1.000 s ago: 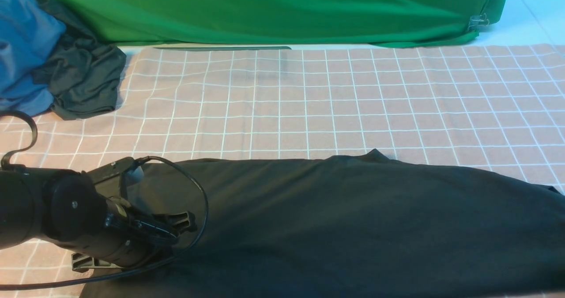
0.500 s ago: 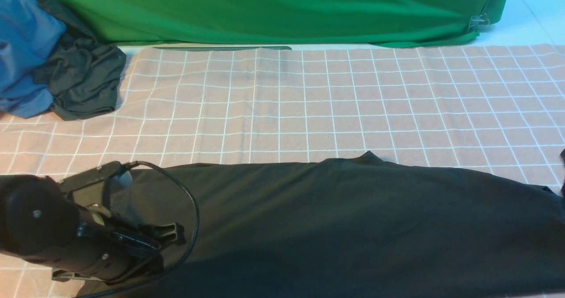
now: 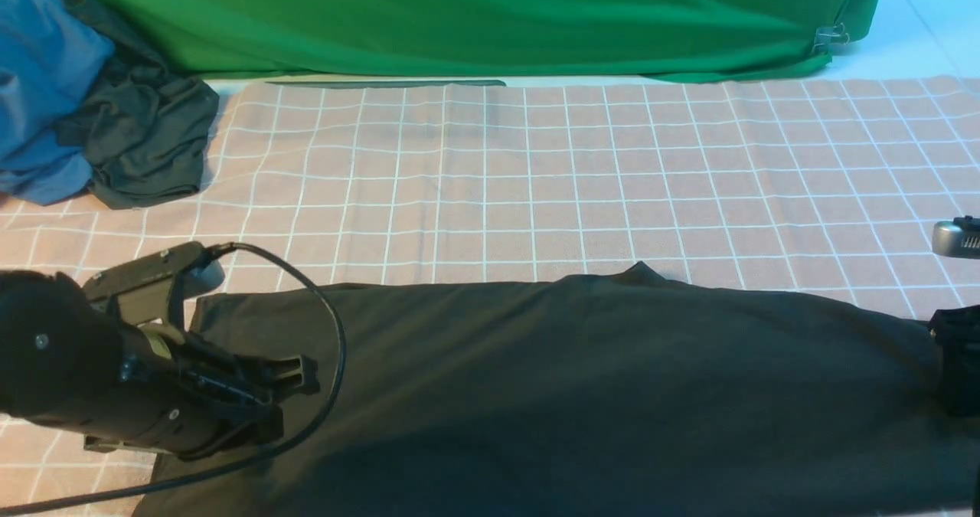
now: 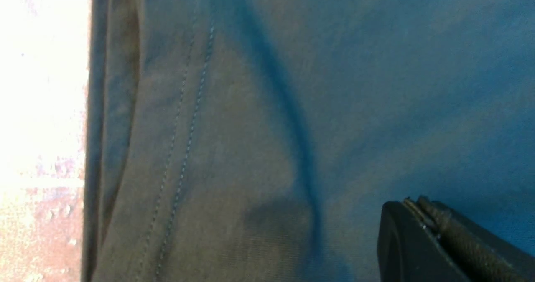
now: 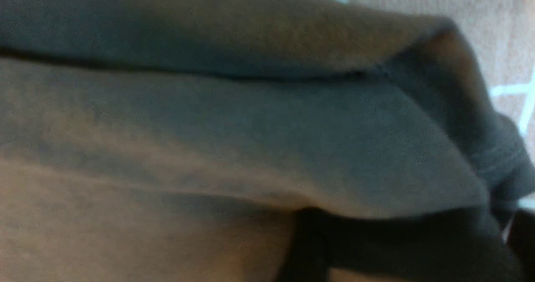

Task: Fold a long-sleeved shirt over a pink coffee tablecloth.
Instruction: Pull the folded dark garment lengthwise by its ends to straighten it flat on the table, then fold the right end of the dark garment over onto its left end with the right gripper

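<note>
Front view: you have the large black cotton long-sleeved shirt [image 3: 597,394] lying flat, stretched sideways between the two grippers on the wide dusty-pink coffee tablecloth with its thin white grid [image 3: 536,180]. Left gripper [image 3: 295,371] sits low over the shirt's end on its own side, jaws pressed together. Left wrist view puts its dark fingertips [image 4: 422,236] close over the fabric, near a double-stitched hem [image 4: 184,148]; you cannot tell whether cloth is pinched. Right gripper [image 3: 953,364] is at the shirt's opposite end, mostly out of frame. Right wrist view is blurred, but its jaws are wide open. Well ahead of the left gripper, a crumpled blue garment [image 3: 38,96] touches a smaller dark garment [image 3: 145,142]. Green backdrop cloth [image 3: 475,19] hangs beyond the tablecloth.
</note>
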